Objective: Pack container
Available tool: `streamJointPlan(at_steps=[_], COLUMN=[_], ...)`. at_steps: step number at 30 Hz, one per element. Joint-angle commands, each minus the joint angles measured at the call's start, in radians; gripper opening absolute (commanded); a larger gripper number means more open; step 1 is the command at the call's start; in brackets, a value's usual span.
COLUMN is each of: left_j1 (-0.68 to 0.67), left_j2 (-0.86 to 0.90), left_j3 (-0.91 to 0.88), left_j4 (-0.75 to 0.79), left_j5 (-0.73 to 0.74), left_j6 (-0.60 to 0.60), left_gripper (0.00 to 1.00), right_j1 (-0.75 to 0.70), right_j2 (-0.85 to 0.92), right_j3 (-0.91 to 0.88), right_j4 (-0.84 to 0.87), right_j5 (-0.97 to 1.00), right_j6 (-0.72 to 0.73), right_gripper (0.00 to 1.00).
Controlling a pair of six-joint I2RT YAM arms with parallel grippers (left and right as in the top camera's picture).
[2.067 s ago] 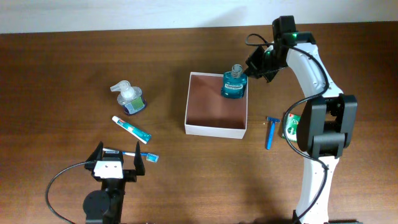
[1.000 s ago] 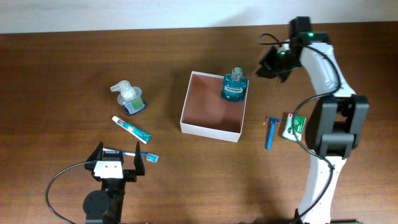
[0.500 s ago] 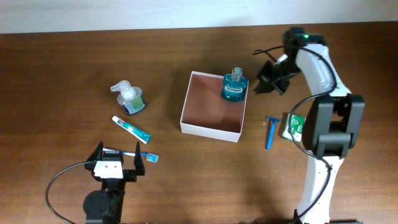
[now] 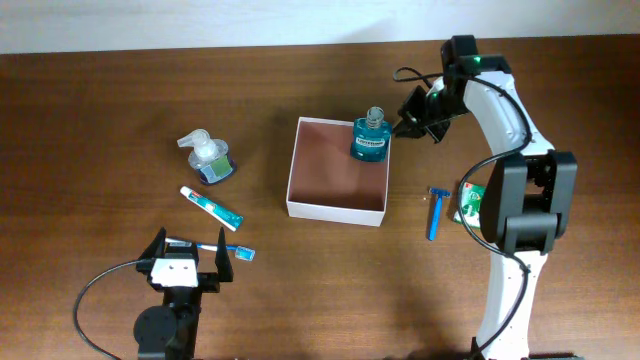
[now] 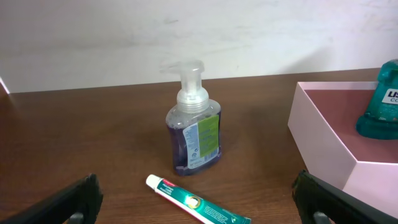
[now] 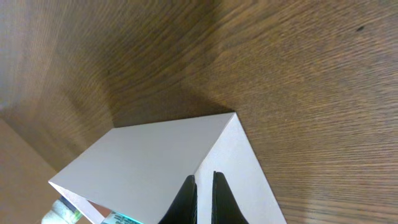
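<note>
The container [image 4: 333,211] is a square white-walled box with a pinkish-brown inside, at mid-table. A teal mouthwash bottle [image 4: 369,138] stands in its back right corner. My right gripper [image 4: 403,122] is against the outside of that corner. In the right wrist view its fingers [image 6: 203,186] are nearly together, tips at the white corner edge of the container [image 6: 155,158]. My left gripper [image 4: 185,262] rests open and empty at the table's front left. Its wrist view shows the fingers [image 5: 199,208] spread wide, the container [image 5: 323,134] at right and the bottle [image 5: 382,102] inside it.
A clear soap pump bottle [image 4: 207,158] [image 5: 194,134] and a toothpaste tube [image 4: 211,207] [image 5: 198,208] lie left of the container. A toothbrush [image 4: 225,248] lies by the left gripper. A blue razor [image 4: 435,212] and a green packet [image 4: 472,203] lie to the right.
The right gripper swung away to the right, then came back to the container's back right corner. The container with the bottle has slid a little to the left. The left arm has not moved.
</note>
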Motion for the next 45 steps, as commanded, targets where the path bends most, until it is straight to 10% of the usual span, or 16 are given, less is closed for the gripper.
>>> streamJointPlan(at_steps=[1, 34, 45], left_j1=[-0.004, -0.004, -0.004], left_j2=[-0.004, -0.004, -0.004], left_j3=[-0.006, -0.006, -0.006], left_j4=[0.0, 0.0, 0.0], left_j5=[-0.002, -0.002, -0.002], left_j6=[-0.006, -0.006, -0.006], left_gripper=[0.99, 0.99, 1.0], right_j1=[-0.007, -0.148, 0.043], right_j2=[0.003, 0.003, 0.003], right_j3=[-0.005, -0.004, -0.004], right_j4=[0.003, 0.071, -0.008], right_j5=[-0.014, -0.148, -0.012], right_j6=[-0.016, -0.043, 0.022], right_gripper=[0.04, 0.04, 0.04])
